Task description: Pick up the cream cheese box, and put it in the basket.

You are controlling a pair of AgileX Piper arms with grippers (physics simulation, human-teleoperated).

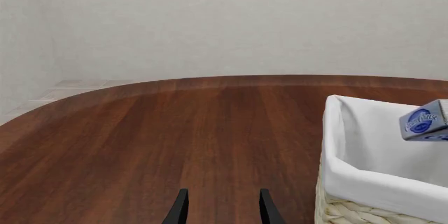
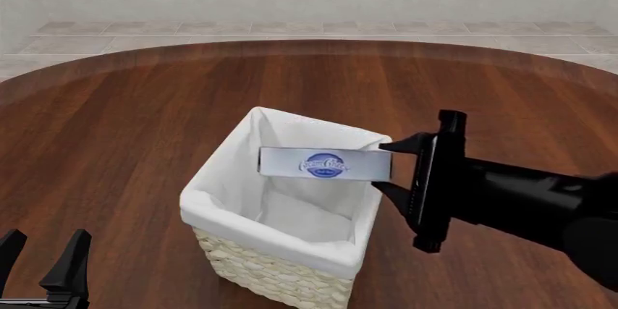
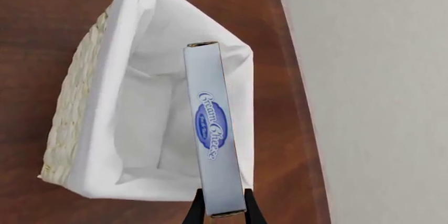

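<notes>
Now the right pincer [image 2: 386, 166], closed on one end of the stiff, light pale-blue rectangular cream cheese box [image 2: 326, 163], holds it above the cream wicker basket [image 2: 280, 267]; left pincer [image 2: 39, 260] open.

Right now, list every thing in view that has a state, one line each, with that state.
cream cheese box: held in the air by one end, lying level over the basket's opening, not yet released.
basket: upright on the table, liner bare inside, nothing in it.
right gripper: shut on the box's end.
left gripper: open, holding nothing, low over the table beside the basket.
</notes>
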